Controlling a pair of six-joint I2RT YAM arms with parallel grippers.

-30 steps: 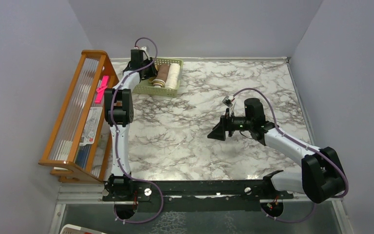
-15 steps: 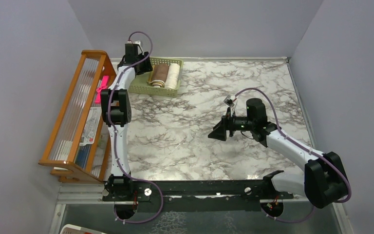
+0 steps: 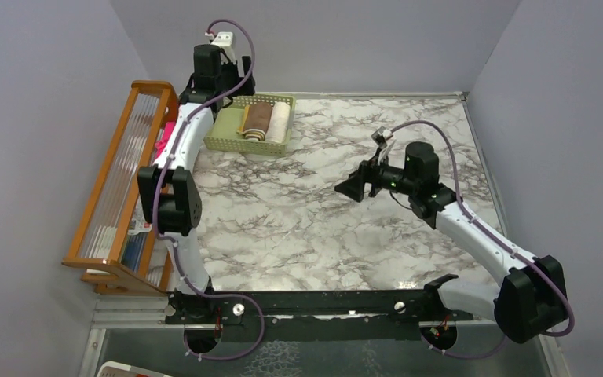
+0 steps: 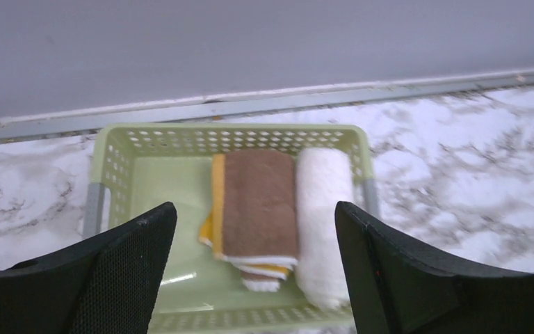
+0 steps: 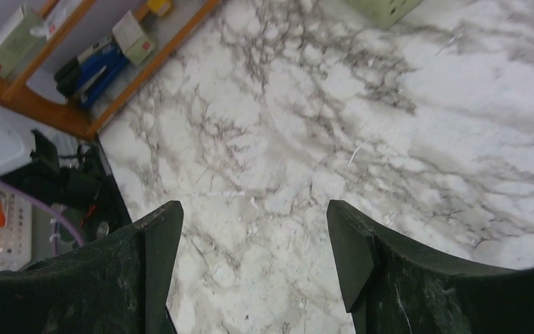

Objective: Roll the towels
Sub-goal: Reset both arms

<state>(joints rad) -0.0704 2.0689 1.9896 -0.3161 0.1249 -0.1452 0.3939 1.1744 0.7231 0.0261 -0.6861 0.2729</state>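
The brown towel point(image 3: 257, 123) and cream towel point(image 3: 279, 122) lie rolled in the basket point(image 3: 228, 132).

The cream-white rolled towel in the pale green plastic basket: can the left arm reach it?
Probably yes: the open left gripper faces the pale green basket, and the cream-white towel lies uncovered beside the brown roll.

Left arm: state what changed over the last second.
The left gripper rose well up from the basket, open and empty. The right gripper edged slightly farther out, open. The brown towel and cream towel stayed rolled, side by side in the basket.
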